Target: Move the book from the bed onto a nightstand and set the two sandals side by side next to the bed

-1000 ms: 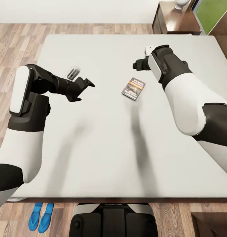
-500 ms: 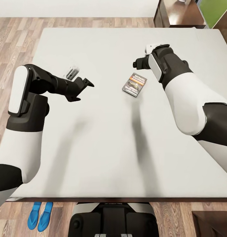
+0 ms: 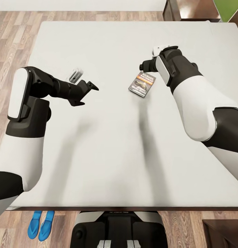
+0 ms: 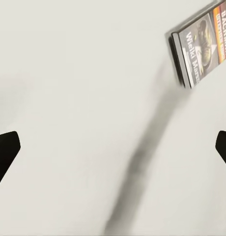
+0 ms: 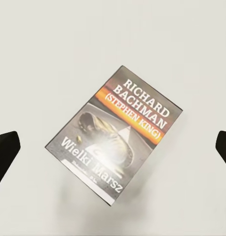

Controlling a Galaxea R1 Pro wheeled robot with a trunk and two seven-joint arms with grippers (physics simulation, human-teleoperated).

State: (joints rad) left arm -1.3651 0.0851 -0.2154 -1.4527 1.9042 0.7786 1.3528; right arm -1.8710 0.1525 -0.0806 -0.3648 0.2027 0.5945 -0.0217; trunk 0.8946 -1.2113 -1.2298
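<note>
Book point(image 3: 142, 84) flat on bed point(image 3: 108, 144), upper centre-right of frame — cover up, untouched. Right tool point(image 3: 144, 66) just above it, released, fingers wide. Left tool point(image 3: 88, 91) at left-centre over bare mattress, released. Sandals point(image 3: 41, 225) side by side on floor point(image 3: 12, 38), lower left.

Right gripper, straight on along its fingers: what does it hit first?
Most likely the book, lying flat on the bed. In the right wrist view it sits centred between the open fingers. The right gripper looks to hover above it, though height is unclear.

Wood-plank floor point(image 3: 15, 38); dark cabinet point(image 3: 193, 9) top right.
</note>
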